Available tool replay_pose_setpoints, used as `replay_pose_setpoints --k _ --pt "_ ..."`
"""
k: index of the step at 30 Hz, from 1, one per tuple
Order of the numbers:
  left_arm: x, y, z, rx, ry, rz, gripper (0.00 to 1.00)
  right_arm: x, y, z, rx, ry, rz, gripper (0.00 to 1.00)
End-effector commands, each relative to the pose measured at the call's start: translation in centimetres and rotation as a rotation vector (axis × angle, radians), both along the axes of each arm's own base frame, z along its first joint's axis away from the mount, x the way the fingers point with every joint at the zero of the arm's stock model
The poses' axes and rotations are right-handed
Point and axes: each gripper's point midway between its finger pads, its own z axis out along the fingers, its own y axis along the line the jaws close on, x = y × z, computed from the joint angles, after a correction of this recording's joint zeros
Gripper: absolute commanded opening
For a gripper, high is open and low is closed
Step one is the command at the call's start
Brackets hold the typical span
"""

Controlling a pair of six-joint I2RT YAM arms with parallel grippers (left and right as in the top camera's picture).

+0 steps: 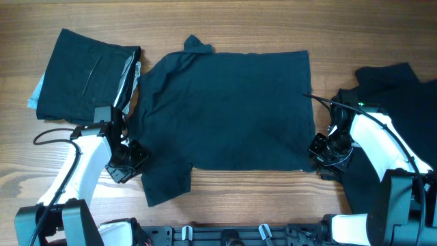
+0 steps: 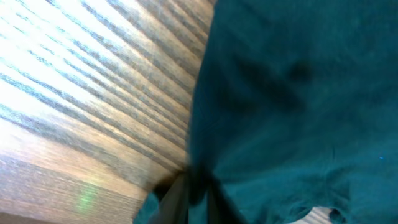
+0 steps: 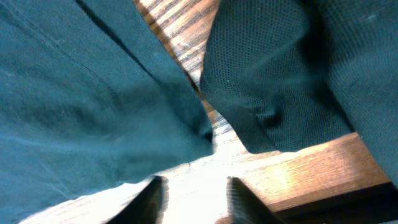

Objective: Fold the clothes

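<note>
Two white arms reach in from the near edge of the brown wood-grain table (image 1: 239, 201), one on each side of a large dark navy soft-fabric shirt (image 1: 232, 102) spread flat at the centre.

On the near left, the left gripper (image 1: 136, 160) sits where the shirt's short sleeve (image 1: 167, 183) meets the body. Its wrist view shows the jaws drawn almost together with a fold of the shirt's edge pinched between them (the cloth bunches toward the fingertips (image 2: 176, 200)).

On the near right, the right gripper (image 1: 319, 152) is low at the shirt's near right corner. Its fingers (image 3: 152, 196) stand apart with bare table between them, gripping nothing, and the shirt's corner lies just beyond the tips.

Further right, a second dark mesh-textured garment (image 1: 403, 96) lies in a loose heap against the right edge, with a strip of wood between it and the shirt.

The shirt's collar (image 1: 198, 44) points toward the far left. At the far left, a folded dark garment (image 1: 82, 75) rests just beside the shirt's shoulder. It lies over a pale blue cloth (image 1: 35, 96) that peeks out on its left.
</note>
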Motion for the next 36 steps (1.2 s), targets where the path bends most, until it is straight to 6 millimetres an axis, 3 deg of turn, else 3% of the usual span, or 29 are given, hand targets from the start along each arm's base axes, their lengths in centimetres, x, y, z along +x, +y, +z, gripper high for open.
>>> replay_pose_setpoints --k 1,3,5,6,9,10,11,12,17,20,23,24,26,28,30,31,32,33,36 --pt "0.9 0.2 0.7 0.003 -0.042 0.004 0.30 2.8 -0.4 1.5 -0.006 -0.117 0.009 0.53" --pt "1.3 0.0 0.9 -0.009 -0.054 -0.003 0.38 6.0 -1.5 3.6 -0.018 -0.243 0.006 0.55" --pt "1.8 0.1 1.7 -0.012 -0.069 -0.031 0.43 9.2 -2.7 5.5 -0.034 -0.357 -0.028 0.70" --pt "2.3 0.1 2.3 -0.011 -0.082 -0.049 0.44 10.8 -2.7 6.1 -0.001 -0.427 -0.038 0.70" --pt "4.9 0.1 4.7 -0.015 -0.163 -0.072 0.43 13.7 -1.8 6.5 0.075 -0.541 -0.022 0.45" --pt "5.7 -0.1 5.5 -0.028 -0.197 -0.094 0.41 14.3 -2.4 6.0 0.043 -0.546 -0.032 0.26" --pt "6.3 -0.2 6.1 -0.035 -0.220 -0.105 0.40 14.6 -3.2 5.3 0.001 -0.537 -0.064 0.11" --pt "6.9 -0.2 6.6 -0.035 -0.239 -0.109 0.40 14.9 -4.1 4.5 -0.040 -0.520 -0.089 0.04" --pt "7.5 -0.1 7.2 -0.032 -0.260 -0.109 0.39 14.6 -6.7 -0.8 -0.077 -0.388 -0.191 0.04" --pt "7.8 -0.4 7.3 -0.049 -0.275 -0.113 0.39 12.8 -11.4 -3.2 -0.191 -0.296 -0.329 0.04" --pt "9.1 -1.9 8.0 -0.122 -0.355 -0.176 0.40 12.8 -16.2 -3.2 -0.180 -0.366 -0.459 0.05" --pt "9.4 -2.1 8.0 -0.124 -0.367 -0.186 0.40 13.6 -16.4 -2.9 -0.126 -0.423 -0.429 0.10" --pt "9.6 -2.6 8.1 -0.122 -0.383 -0.229 0.40 16.2 -14.8 -0.7 0.077 -0.579 -0.337 0.27" --pt "9.7 -3.4 8.2 -0.126 -0.391 -0.255 0.40 19.6 -11.8 5.3 0.256 -0.813 -0.145 0.43" --pt "9.9 -3.7 8.2 -0.126 -0.404 -0.268 0.40 21.1 -8.8 9.4 0.284 -0.930 0.001 0.45" --pt "10.0 -3.7 8.2 -0.126 -0.406 -0.268 0.40 21.5 -7.7 10.1 0.275 -0.950 0.047 0.45" --pt "10.1 -3.7 8.3 -0.125 -0.410 -0.268 0.41 22.0 -6.0 10.5 0.254 -0.953 0.105 0.50" --pt "10.3 -3.7 8.3 -0.125 -0.417 -0.266 0.41 22.3 -4.7 9.9 0.222 -0.930 0.148 0.62" --pt "10.6 -3.7 8.4 -0.122 -0.431 -0.267 0.42 22.7 -2.7 6.1 0.078 -0.798 0.202 0.72"
